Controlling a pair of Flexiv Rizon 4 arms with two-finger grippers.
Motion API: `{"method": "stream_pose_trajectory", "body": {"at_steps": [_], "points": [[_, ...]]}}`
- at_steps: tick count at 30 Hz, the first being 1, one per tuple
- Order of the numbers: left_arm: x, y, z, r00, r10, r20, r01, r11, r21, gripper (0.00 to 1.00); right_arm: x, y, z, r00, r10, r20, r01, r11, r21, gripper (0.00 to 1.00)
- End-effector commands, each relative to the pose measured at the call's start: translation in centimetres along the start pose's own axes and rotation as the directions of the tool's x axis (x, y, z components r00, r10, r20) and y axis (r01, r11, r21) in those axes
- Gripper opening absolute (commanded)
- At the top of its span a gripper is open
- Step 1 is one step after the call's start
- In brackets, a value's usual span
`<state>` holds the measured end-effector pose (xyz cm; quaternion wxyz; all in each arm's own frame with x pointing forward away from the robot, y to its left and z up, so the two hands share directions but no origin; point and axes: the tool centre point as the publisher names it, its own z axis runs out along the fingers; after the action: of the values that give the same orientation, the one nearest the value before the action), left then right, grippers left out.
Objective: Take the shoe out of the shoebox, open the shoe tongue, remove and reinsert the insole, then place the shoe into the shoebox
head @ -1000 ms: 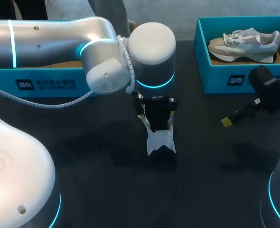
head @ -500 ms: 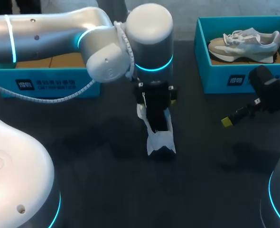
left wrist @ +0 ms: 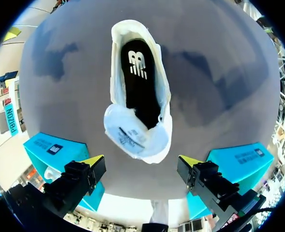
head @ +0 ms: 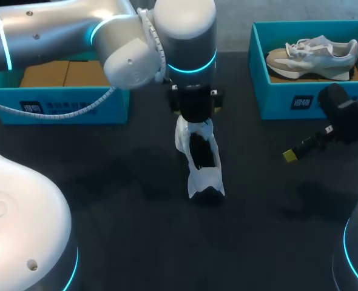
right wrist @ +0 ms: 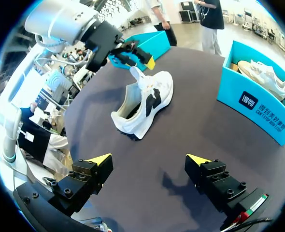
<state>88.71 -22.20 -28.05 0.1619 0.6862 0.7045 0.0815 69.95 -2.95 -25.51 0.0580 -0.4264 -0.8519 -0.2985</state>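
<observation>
A white shoe (head: 201, 163) stands on the dark table near the middle, toe away from me. Its tongue (left wrist: 129, 136) is folded out, and the black insole (left wrist: 138, 79) lies inside. My left gripper (left wrist: 141, 162) hangs open just above the shoe's tongue end, with nothing between its fingers. In the right wrist view the left gripper (right wrist: 133, 53) is beyond the shoe (right wrist: 145, 104), clear of it. My right gripper (right wrist: 149, 159) stands open to the right of the shoe, a good way off. In the head view only one yellow tip of the right gripper (head: 293, 154) shows.
A teal shoebox (head: 261, 91) at the back right holds a second, grey-white shoe (head: 312, 51). Another teal box (head: 57, 106) with a brown cardboard floor sits at the back left, partly under my left arm. Bare table lies around the shoe.
My left arm has drawn up and back from the shoe, uncovering its opening and the folded-out tongue. The shoe and the right arm have stayed put.
</observation>
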Motion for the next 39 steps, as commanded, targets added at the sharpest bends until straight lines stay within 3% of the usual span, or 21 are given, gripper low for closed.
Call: {"method": "stream_pose_trajectory", "body": {"at_steps": [1, 3, 5, 6, 12, 17, 28, 32, 39], "points": [[-0.3, 0.5, 0.1, 1.0, 0.016, 0.012, -0.017, 1.0, 0.008, 0.44, 0.0, 0.0, 0.0, 1.0, 0.0, 0.001, 0.0, 1.0, 0.001, 1.0], [-0.8, 0.7, 0.5, 1.0, 0.024, 0.014, -0.025, 1.0, 0.013, 0.33, 0.0, 0.0, 0.0, 1.0, 0.0, 0.001, 0.0, 1.0, 0.001, 1.0], [-1.2, 0.6, 0.9, 0.999, 0.031, 0.015, -0.032, 0.999, 0.019, 0.33, 0.0, 0.0, 0.0, 1.0, 0.0, 0.001, 0.0, 1.0, 0.001, 1.0], [-1.4, 0.5, 1.1, 0.999, 0.033, 0.015, -0.034, 0.999, 0.023, 0.25, 0.0, 0.0, 0.0, 1.0, 0.0, 0.001, 0.0, 1.0, 0.001, 1.0], [-1.4, -0.2, 2.0, 0.999, 0.044, 0.011, -0.044, 0.998, 0.05, 0.09, 0.0, 0.0, 0.0, 1.0, 0.0, 0.001, 0.0, 1.0, 0.001, 1.0], [-0.5, -0.9, 2.2, 0.999, 0.047, 0.0, -0.046, 0.996, 0.071, 0.02, 0.0, 0.0, 0.0, 1.0, 0.0, 0.001, 0.0, 1.0, 0.001, 1.0], [0.2, -4.4, 2.4, 0.999, 0.048, -0.016, -0.045, 0.99, 0.134, 0.0, 0.0, 0.0, 0.0, 1.0, 0.0, 0.001, 0.0, 1.0, 0.001, 1.0], [0.5, -3.3, 2.2, 0.999, 0.02, -0.027, -0.017, 0.993, 0.121, 0.1, 0.0, 0.0, 0.0, 1.0, 0.0, 0.001, 0.0, 1.0, 0.001, 1.0], [1.7, -1.1, 1.9, 0.999, -0.019, -0.046, 0.023, 0.995, 0.092, 0.08, 0.0, 0.0, 0.0, 1.0, 0.0, 0.001, 0.0, 1.0, 0.001, 1.0]]}}
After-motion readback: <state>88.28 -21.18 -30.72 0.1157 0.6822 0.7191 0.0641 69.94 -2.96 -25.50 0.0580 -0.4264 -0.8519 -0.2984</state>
